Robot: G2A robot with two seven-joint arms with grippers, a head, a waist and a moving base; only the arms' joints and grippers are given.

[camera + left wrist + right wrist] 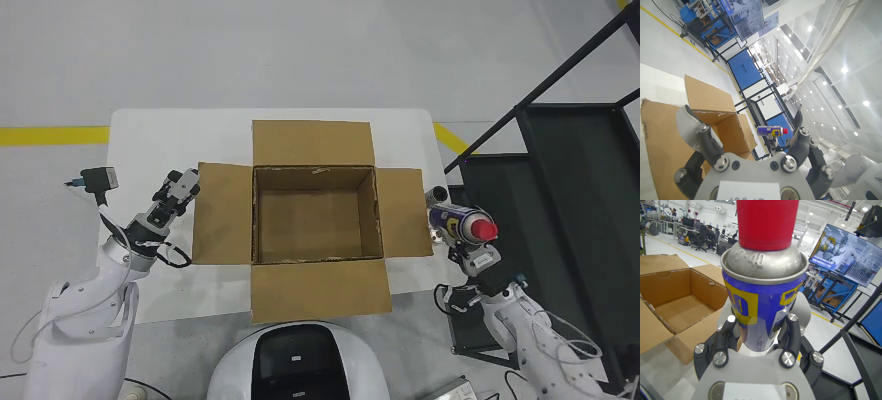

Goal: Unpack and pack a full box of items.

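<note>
An open cardboard box [316,210] with four flaps spread flat stands in the middle of the white table [170,135]; its inside looks bare [685,308]. My right gripper [462,240] hovers off the box's right flap, shut on a blue and yellow spray can [458,222] with a red cap [766,224]. The can [770,131] is tilted in the air, cap end up. My left gripper [180,192] is open beside the box's left flap [662,136], holding nothing; its fingers [687,121] stand wide apart.
A dark metal rack [560,190] stands just right of the table, close behind the right arm. A small grey device [98,180] sits past the table's near edge. Bare table lies behind and left of the box.
</note>
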